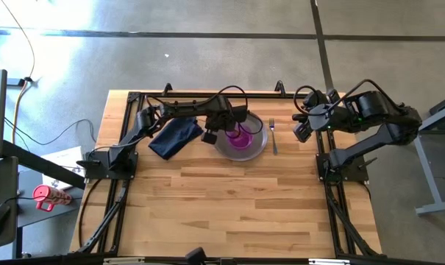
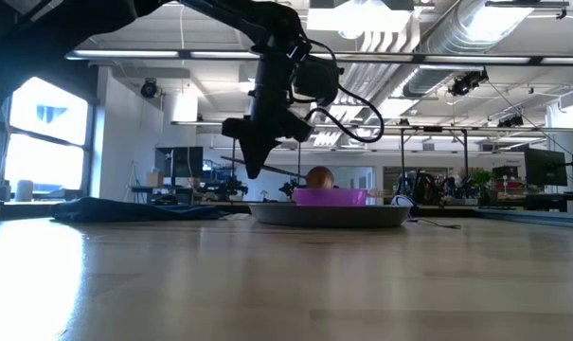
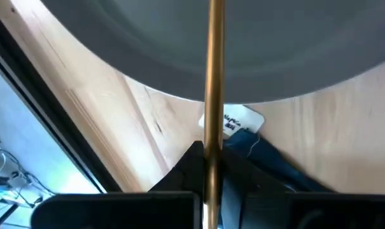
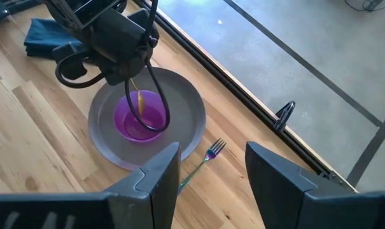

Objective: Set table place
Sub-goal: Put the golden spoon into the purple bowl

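A round grey plate point(image 1: 259, 147) lies on the table point(image 1: 229, 213) near its far edge, with a magenta bowl point(image 1: 240, 138) standing on it. My left gripper point(image 3: 210, 156) hangs over the plate's left rim, shut on a slim gold spoon point(image 4: 140, 102). The spoon's free end reaches over the bowl. A dark navy napkin point(image 1: 174, 138) lies flat left of the plate. A teal-handled fork point(image 1: 273, 137) lies right of it. My right gripper point(image 4: 211, 184) stands open, raised above the table's right side. My left gripper pinches the spoon's handle point(image 3: 212, 137) between its two fingers. The fingers come steeply from above, slanting away from the plate's middle, and the spoon lies nearly level across them. The spoon is lifted off the table; whether its far end touches the bowl I cannot tell.
The table's black frame point(image 1: 207, 94) runs along the far edge just behind the plate. A cable point(image 4: 157, 95) loops from the left gripper down over the bowl. Bare planks point(image 1: 229, 191) stretch from the plate to the near edge.
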